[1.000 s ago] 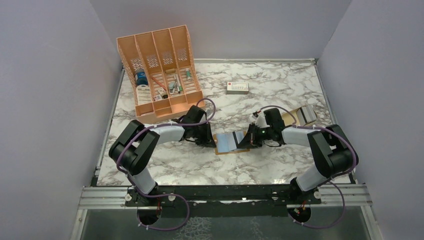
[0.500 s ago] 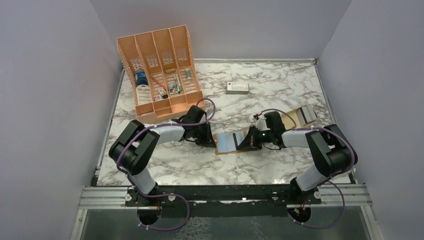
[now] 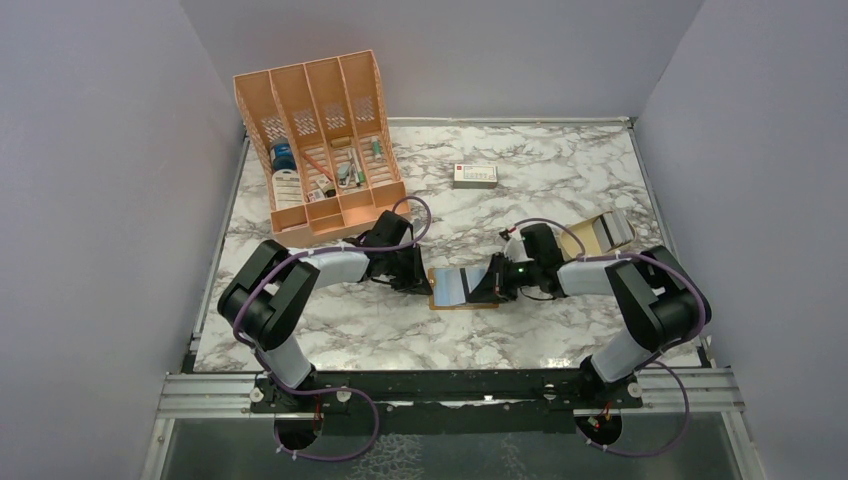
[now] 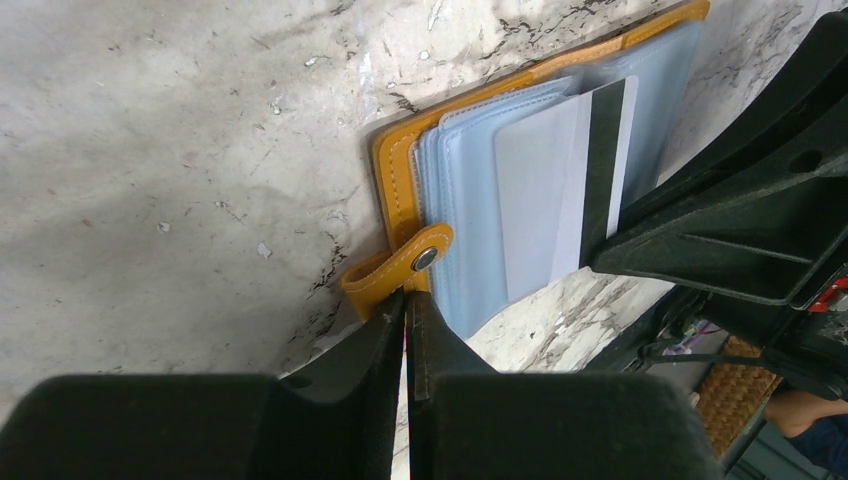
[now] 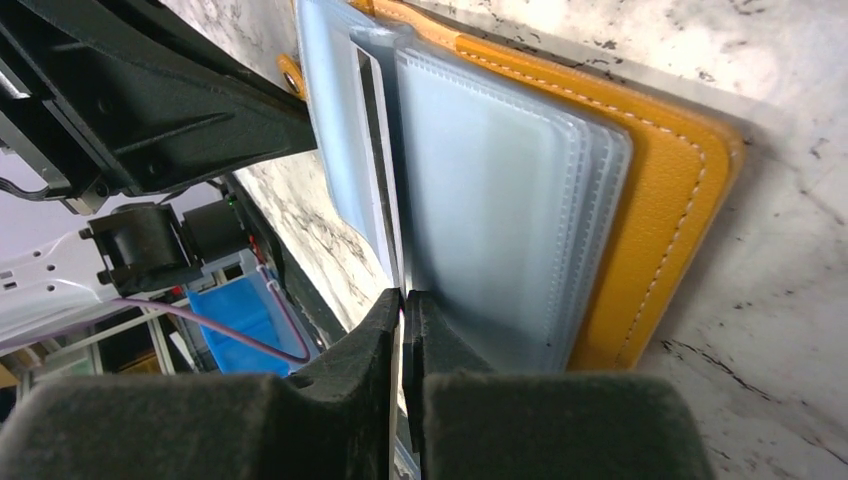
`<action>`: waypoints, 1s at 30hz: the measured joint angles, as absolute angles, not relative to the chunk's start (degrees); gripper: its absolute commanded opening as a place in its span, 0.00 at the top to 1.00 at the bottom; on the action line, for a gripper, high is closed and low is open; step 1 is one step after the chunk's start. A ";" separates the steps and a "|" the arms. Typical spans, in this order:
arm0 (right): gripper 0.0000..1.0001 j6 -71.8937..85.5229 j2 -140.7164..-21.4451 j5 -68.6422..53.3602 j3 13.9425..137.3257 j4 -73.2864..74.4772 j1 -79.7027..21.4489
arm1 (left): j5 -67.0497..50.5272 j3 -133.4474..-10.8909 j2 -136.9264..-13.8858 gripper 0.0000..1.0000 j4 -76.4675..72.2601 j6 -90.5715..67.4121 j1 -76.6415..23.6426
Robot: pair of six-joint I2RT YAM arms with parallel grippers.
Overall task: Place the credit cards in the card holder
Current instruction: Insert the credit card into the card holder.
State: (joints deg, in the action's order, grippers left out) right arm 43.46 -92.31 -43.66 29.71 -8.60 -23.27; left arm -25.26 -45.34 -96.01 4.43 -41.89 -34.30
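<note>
Where it lies open, the mustard card holder (image 4: 394, 190) shows pale-blue sleeves (image 4: 465, 230).

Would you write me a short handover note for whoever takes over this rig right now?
Left gripper: shut on the holder at its strap, apparently keeping it open and steady.
Right gripper: shut on a card that sits partly among the holder's clear sleeves.
Other cards: on the dish, to the right of the holder.
Done: holder open, one card part-way in. Cannot tell whether other cards are already inside.
Left: seat this card, let go, then fetch the rest from the dish.
</note>
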 measured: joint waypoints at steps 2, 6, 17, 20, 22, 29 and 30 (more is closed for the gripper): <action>0.85 43.27 -92.25 -43.13 29.93 -7.88 -23.31 | -25.28 -45.34 -96.01 0.90 4.43 -41.89 -34.30; 0.76 42.00 -90.24 -40.45 31.24 -3.62 -23.35 | -25.28 -45.65 -95.98 0.90 4.82 -41.89 -34.30; 0.71 36.99 -82.96 -32.64 36.62 6.92 -23.64 | -25.21 -48.42 -91.11 0.90 6.55 -41.89 -34.28; 0.71 36.21 -83.50 -32.27 37.52 7.60 -23.62 | -25.17 -49.12 -90.96 0.90 6.96 -41.89 -34.30; 0.72 35.94 -84.66 -32.23 38.11 7.57 -23.64 | -25.02 -49.12 -90.96 0.90 7.68 -37.36 -34.24; 0.78 35.73 -88.60 -32.23 38.37 7.22 -24.25 | -24.99 -49.12 -90.96 0.90 8.69 -32.56 -34.24; 0.79 35.75 -88.99 -32.25 38.37 7.20 -24.47 | -24.97 -49.12 -90.96 0.90 8.71 -32.34 -34.24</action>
State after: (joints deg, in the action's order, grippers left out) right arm 35.75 -88.99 -32.25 38.37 7.20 -24.47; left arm -24.97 -49.12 -90.96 8.71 -32.34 -34.24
